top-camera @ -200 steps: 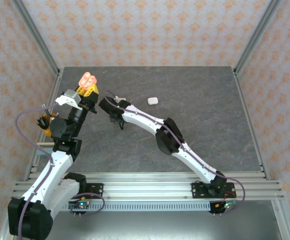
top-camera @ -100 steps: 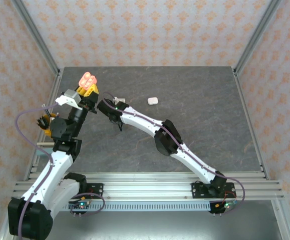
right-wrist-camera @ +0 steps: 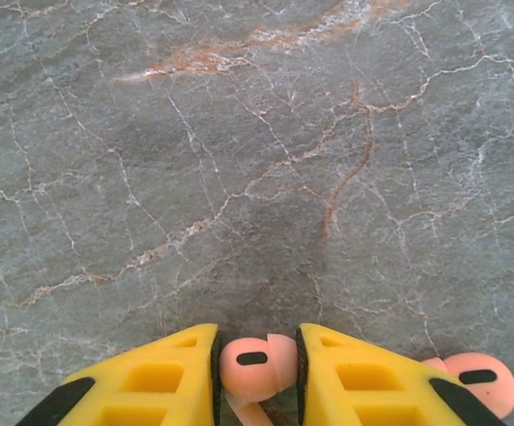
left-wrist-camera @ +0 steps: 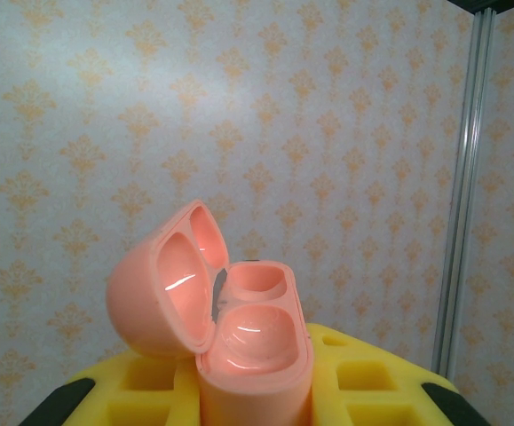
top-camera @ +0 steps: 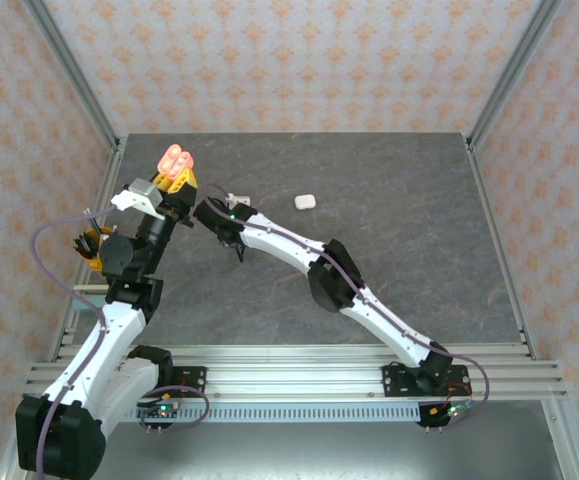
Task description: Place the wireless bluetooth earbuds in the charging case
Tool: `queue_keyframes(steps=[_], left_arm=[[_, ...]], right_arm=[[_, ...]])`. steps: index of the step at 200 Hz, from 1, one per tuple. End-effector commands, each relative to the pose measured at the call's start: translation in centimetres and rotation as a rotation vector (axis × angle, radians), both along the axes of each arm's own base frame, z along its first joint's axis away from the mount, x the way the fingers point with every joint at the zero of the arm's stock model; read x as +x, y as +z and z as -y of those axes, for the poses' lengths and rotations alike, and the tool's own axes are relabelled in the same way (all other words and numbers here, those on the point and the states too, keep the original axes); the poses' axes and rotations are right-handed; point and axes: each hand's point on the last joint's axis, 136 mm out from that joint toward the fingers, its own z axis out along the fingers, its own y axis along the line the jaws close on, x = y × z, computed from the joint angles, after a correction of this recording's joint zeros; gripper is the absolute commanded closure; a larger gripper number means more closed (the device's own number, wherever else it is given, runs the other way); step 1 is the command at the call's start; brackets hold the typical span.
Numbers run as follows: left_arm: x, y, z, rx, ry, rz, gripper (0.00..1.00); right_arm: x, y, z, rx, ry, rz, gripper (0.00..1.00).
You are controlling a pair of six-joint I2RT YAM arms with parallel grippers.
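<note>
Pink earbud (right-wrist-camera: 252, 362) in right pincer (right-wrist-camera: 257, 342); second earbud (right-wrist-camera: 478, 377) just beside; white case (top-camera: 304, 201) apart.

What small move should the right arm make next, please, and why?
Probably close the right gripper firmly on the pink earbud and lift it slightly. Its jaws flank that earbud on the table, a second pink earbud lies just beside them, and the left gripper holds the pink charging case raised and open, both wells looking empty.
</note>
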Motion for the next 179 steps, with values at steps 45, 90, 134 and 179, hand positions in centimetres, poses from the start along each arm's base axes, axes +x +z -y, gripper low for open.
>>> queue_keyframes(steps=[45, 90, 134, 179], left_arm=[[0.0, 1.2, -0.2, 0.001, 0.008, 0.024, 1.00], [0.1, 1.4, -0.3, 0.001, 0.010, 0.026, 1.00], [0.1, 1.7, -0.2, -0.003, 0.007, 0.027, 1.00], [0.1, 1.6, -0.1, 0.006, 0.005, 0.016, 1.00]], right_arm=[[0.4, -1.4, 2.3, -0.021, -0.045, -0.052, 0.79], [1.6, 2.6, 2.9, 0.043, -0.059, -0.006, 0.81], [2.8, 7.0, 3.7, 0.103, -0.080, 0.061, 0.81], [3.8, 10.8, 5.4, 0.137, -0.109, 0.127, 0.82]])
